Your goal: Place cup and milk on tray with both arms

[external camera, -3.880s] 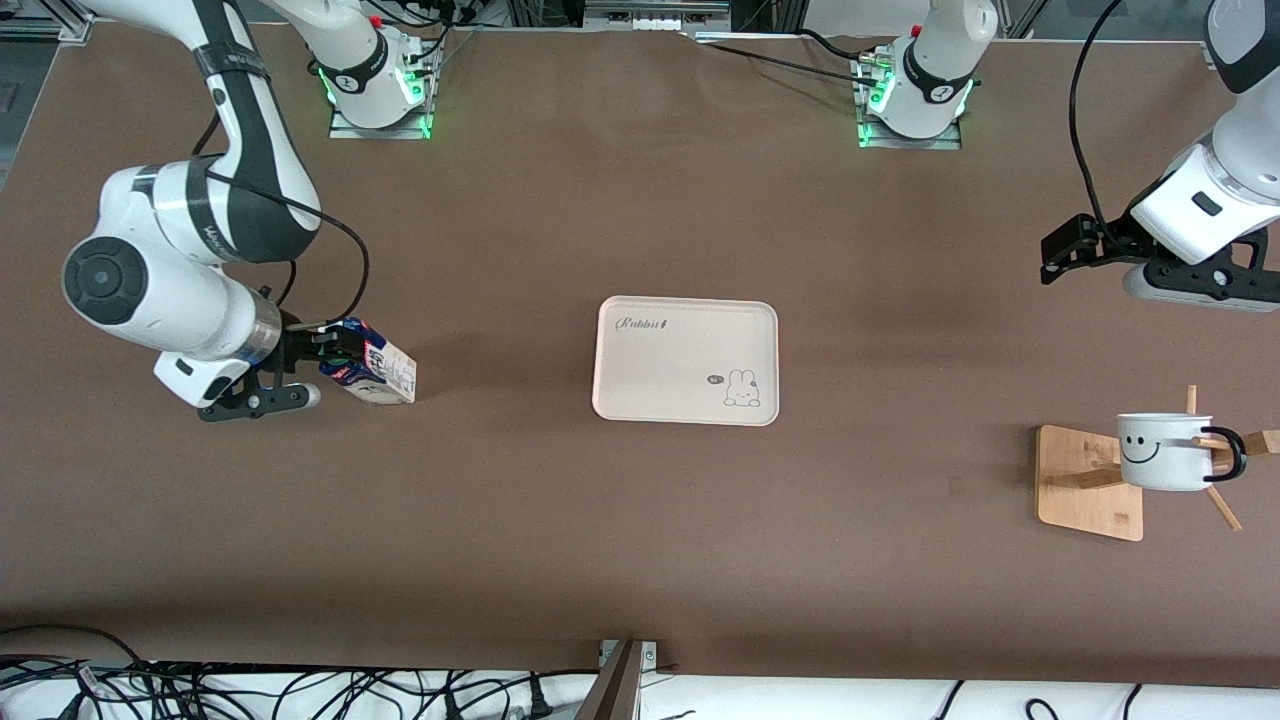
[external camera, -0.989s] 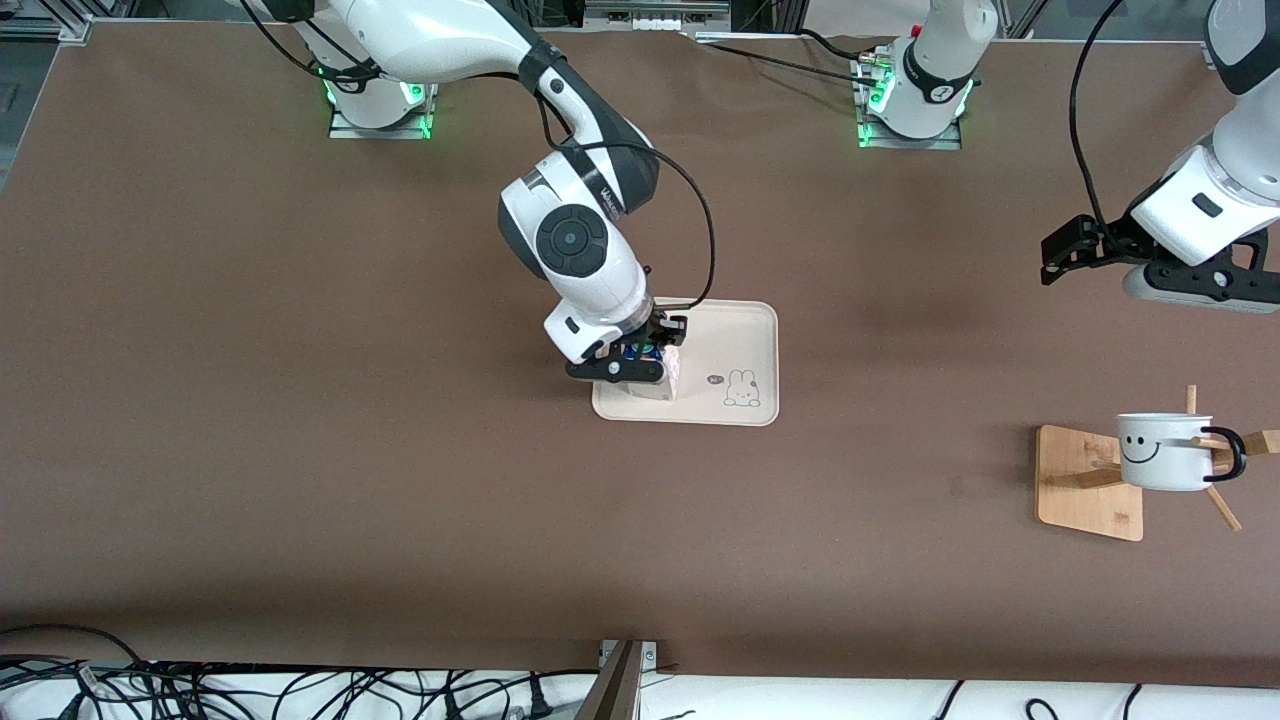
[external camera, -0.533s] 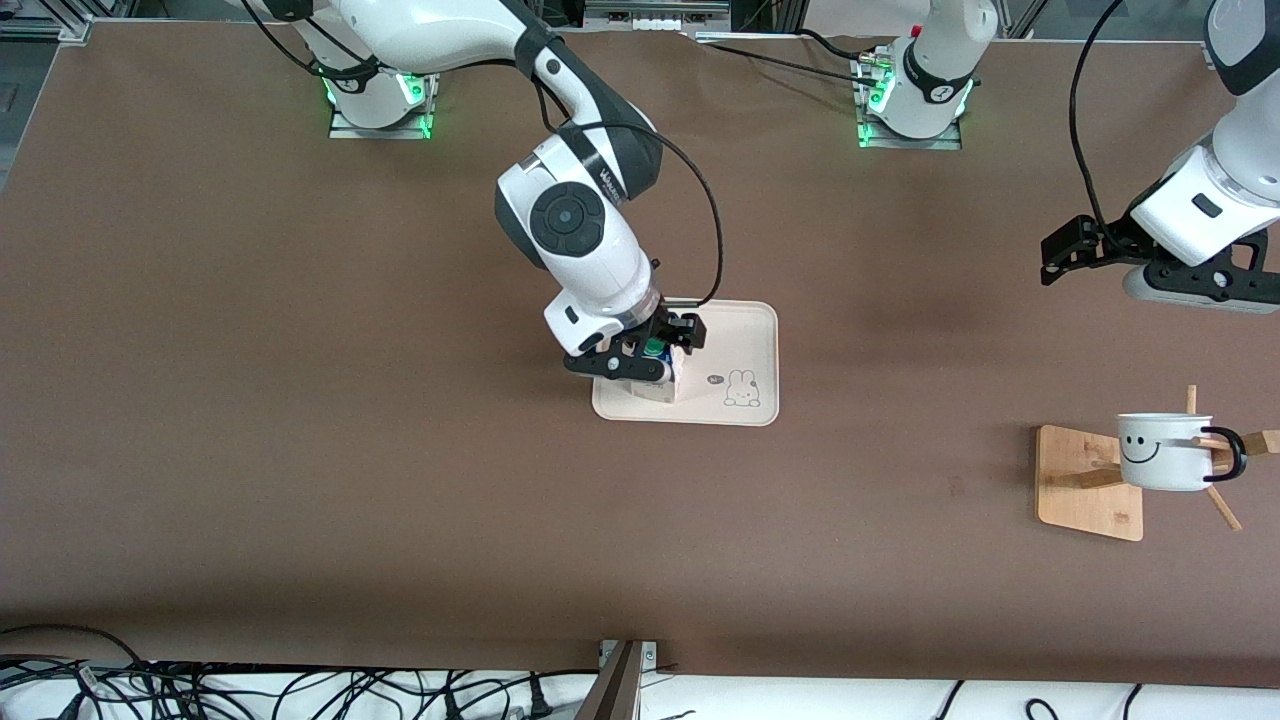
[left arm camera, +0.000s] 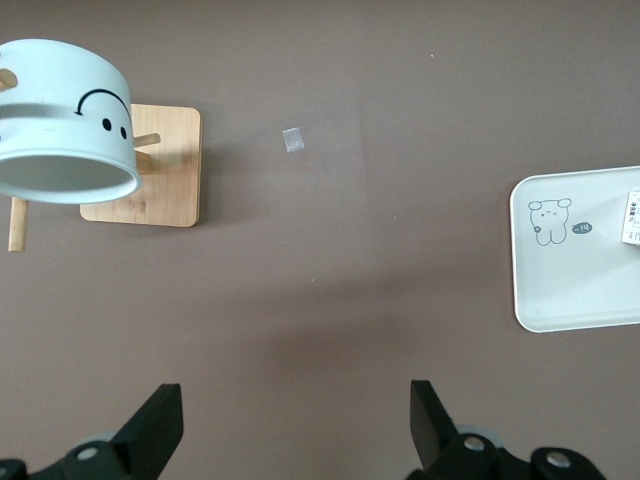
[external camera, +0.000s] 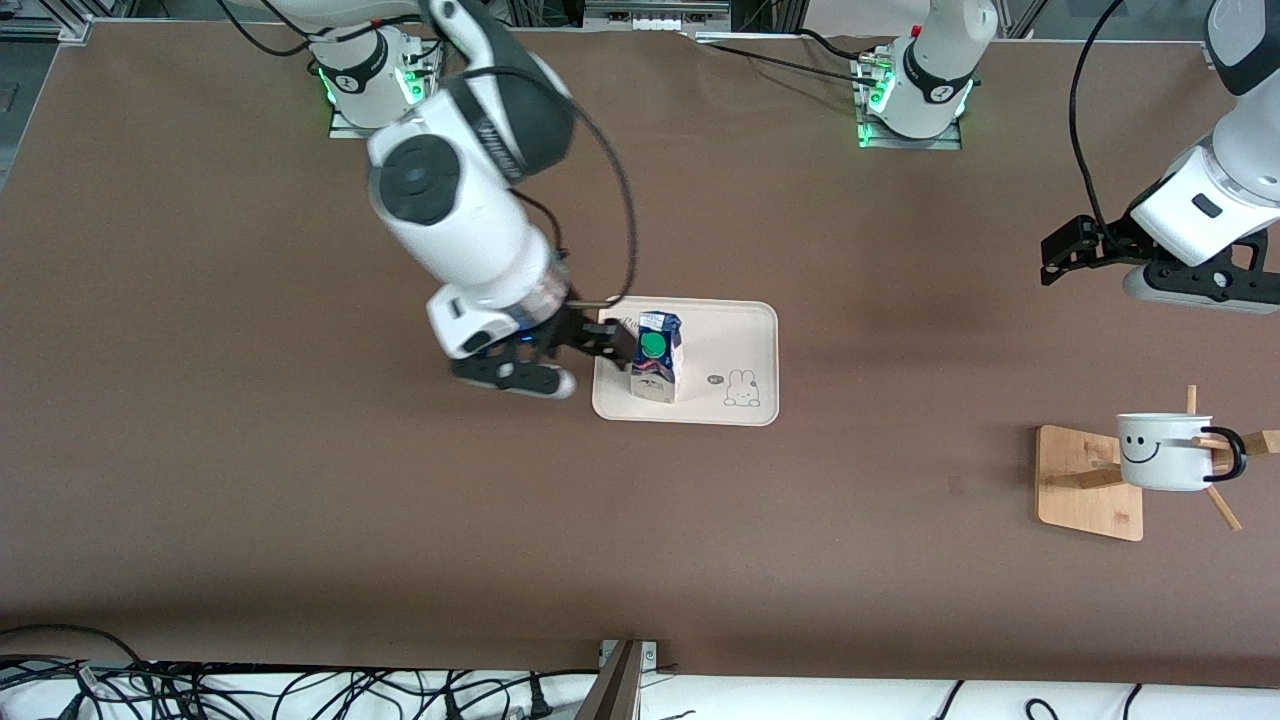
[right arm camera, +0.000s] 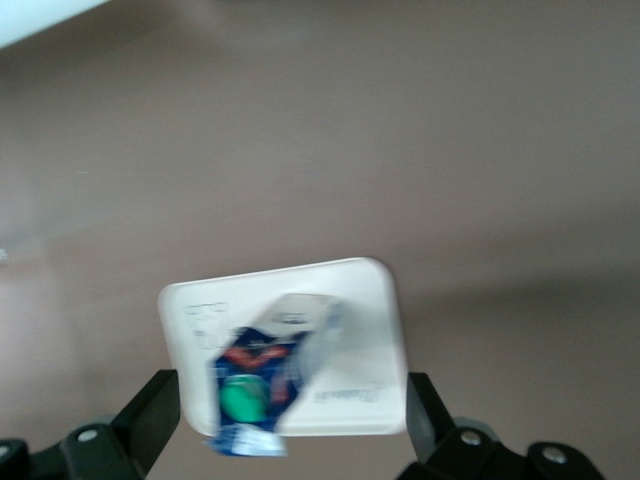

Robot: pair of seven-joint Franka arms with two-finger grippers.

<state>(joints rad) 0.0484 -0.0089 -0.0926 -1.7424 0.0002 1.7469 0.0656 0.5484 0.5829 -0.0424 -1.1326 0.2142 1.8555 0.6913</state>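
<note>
Blue-and-white gable-top milk carton (external camera: 657,356) stands on the cream rabbit tray (external camera: 745,318). Right gripper (external camera: 570,362), at its 9 o'clock, is spread and empty. Left gripper (external camera: 1090,258) waits, spread, probably for the white smiley mug (external camera: 1165,452).

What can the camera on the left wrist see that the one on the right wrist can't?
Only the left wrist view shows the cup hanging on its wooden stand, with the open left gripper over bare table. Only the right wrist view shows the milk with its green cap, seen between the open fingers of the right gripper. Both show the tray, though the left wrist view catches only one end of it.
</note>
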